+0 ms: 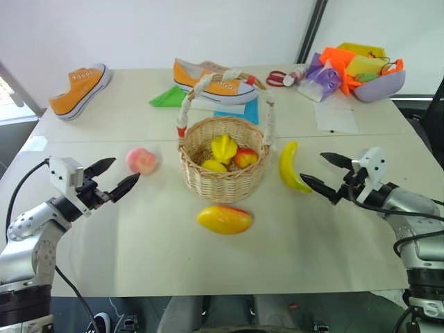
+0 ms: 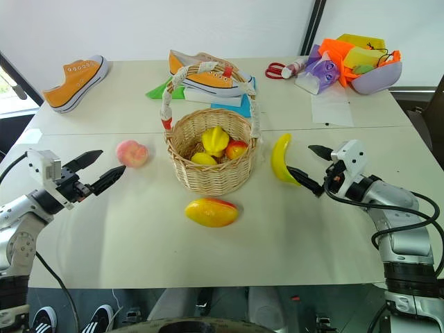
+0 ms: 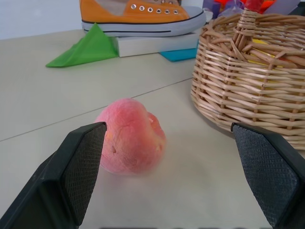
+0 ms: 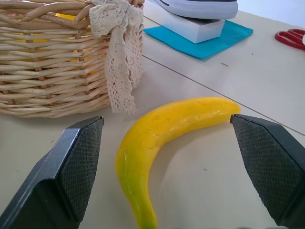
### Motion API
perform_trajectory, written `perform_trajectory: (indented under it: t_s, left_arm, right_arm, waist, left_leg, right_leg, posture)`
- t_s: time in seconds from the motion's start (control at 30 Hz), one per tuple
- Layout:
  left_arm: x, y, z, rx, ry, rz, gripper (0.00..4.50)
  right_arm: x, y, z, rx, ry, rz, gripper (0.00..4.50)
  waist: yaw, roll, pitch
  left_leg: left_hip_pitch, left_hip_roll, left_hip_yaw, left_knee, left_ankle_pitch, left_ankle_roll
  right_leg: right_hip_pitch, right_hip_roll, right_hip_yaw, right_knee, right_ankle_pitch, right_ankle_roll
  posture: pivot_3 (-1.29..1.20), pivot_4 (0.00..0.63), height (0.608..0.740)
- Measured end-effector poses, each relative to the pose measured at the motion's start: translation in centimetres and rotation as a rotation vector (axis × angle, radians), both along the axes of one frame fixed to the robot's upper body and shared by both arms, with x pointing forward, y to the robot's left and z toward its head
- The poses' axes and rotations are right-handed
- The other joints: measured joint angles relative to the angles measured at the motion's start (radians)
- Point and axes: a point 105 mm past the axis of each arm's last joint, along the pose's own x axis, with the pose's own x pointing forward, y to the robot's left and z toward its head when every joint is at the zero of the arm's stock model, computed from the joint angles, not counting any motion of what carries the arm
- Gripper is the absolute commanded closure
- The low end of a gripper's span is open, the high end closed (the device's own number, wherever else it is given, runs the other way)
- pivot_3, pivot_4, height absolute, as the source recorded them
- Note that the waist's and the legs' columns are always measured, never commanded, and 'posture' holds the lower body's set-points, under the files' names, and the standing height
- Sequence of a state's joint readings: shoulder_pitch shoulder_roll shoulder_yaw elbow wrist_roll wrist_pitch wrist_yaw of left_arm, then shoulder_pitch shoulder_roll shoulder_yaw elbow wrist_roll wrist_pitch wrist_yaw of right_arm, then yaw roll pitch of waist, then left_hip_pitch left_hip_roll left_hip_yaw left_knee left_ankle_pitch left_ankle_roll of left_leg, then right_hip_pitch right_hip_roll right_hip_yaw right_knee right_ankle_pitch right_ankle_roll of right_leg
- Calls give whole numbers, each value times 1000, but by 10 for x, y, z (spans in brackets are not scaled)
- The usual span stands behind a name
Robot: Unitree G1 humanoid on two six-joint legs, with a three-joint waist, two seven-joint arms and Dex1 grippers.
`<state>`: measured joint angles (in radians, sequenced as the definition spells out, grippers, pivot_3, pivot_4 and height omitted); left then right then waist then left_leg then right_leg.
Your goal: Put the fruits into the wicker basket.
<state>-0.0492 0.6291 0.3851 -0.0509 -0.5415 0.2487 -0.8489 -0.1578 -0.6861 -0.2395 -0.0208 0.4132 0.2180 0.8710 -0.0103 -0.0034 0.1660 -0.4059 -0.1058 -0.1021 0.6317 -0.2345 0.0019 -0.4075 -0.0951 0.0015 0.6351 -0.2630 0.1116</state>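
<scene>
The wicker basket (image 1: 223, 173) stands mid-table and holds several toy fruits, yellow ones and a red-blushed one. A pink peach (image 1: 141, 160) lies on the table left of it, a yellow banana (image 1: 291, 167) right of it, and a yellow-orange mango (image 1: 224, 219) in front. My left gripper (image 1: 115, 177) hovers open just left of the peach (image 3: 131, 136), which sits ahead of its fingers. My right gripper (image 1: 325, 173) hangs open just right of the banana (image 4: 162, 136), empty.
An orange sneaker (image 1: 80, 89) lies at the back left, another (image 1: 211, 81) on a white box behind the basket, beside green and blue paper. Red scissors (image 1: 279, 78), a lilac bowl (image 1: 378, 87) with orange items and white paper (image 1: 335, 113) sit back right.
</scene>
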Motion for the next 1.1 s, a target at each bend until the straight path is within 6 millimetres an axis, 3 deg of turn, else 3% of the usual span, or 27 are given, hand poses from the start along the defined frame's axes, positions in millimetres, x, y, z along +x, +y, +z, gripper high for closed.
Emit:
perform_trajectory:
  t_s: [0.37, 0.87, 1.1]
  left_arm:
    - [-12, -9, -8, 12, 13, -94, 0]
    - [-22, -15, -2, 4, -17, -178, 0]
    - [-36, -33, 10, 17, -27, -306, 0]
  right_arm:
    - [-6, 1, -7, 2, 41, -8, 59]
    - [-7, 23, -5, 15, 45, 18, 59]
    - [-3, 29, -11, -33, 109, -74, 59]
  waist:
    - [-1, 0, 0]
    - [1, 0, 0]
    - [0, 0, 0]
  left_leg:
    - [0, 0, 0, 0, 0, 0]
    - [0, 0, 0, 0, 0, 0]
    - [-1, 0, 0, 0, 0, 0]
  right_leg:
    - [0, 0, 0, 0, 0, 0]
    - [0, 0, 0, -1, 0, 0]
    - [-1, 0, 0, -1, 0, 0]
  posture:
    - [0, 150, 740]
    - [0, 150, 740]
    - [0, 150, 740]
